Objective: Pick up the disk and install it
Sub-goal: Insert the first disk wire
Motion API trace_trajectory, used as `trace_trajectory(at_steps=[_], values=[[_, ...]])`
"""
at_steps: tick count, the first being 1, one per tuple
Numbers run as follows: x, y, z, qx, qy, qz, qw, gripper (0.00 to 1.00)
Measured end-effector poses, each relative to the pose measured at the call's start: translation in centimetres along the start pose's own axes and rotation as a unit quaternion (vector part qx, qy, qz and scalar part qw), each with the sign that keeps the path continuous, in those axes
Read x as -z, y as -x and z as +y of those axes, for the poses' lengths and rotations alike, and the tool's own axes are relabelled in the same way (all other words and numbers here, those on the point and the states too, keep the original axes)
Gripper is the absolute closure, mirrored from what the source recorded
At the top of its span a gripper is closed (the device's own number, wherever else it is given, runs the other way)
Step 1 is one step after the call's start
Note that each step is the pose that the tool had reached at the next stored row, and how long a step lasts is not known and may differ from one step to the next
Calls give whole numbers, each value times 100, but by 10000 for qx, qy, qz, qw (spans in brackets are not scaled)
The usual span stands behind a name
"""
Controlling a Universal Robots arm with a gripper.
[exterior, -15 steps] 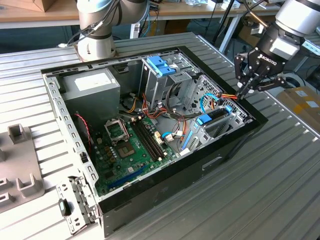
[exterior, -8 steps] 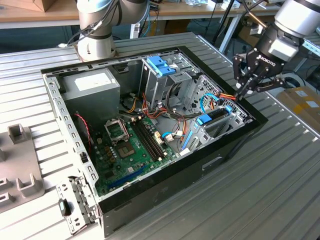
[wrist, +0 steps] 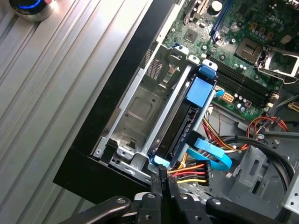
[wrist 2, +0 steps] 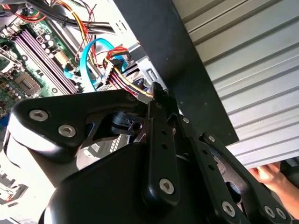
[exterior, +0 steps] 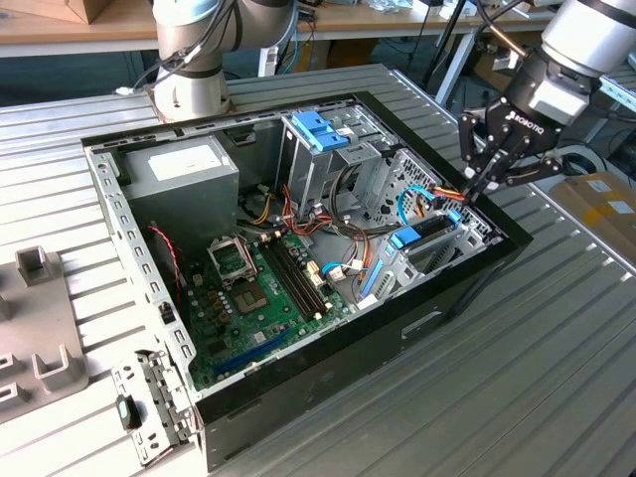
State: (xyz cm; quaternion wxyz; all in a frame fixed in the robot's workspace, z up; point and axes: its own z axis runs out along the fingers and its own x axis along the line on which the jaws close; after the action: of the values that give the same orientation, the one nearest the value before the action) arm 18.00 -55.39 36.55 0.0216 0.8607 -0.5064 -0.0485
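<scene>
Behind claw (wrist: 163,179), disk (wrist: 184,126) half hidden

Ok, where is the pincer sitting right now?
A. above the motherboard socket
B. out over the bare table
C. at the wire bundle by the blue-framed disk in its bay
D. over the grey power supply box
C: in the first wrist view the pincer, its tips together, sits at the red and yellow wires by the end of the disk, which stands on edge in the bay.
</scene>
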Motion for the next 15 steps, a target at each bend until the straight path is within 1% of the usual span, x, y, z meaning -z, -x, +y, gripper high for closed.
trace_trajectory(at_steps=[2,7,11,15], values=[[-2,13,23,0,0,1,10000,83],[-8,28,51,-29,-1,-2,10000,83],[-10,29,52,-268,-16,-23,9996,83],[-12,29,52,-504,-31,-43,9987,83]])
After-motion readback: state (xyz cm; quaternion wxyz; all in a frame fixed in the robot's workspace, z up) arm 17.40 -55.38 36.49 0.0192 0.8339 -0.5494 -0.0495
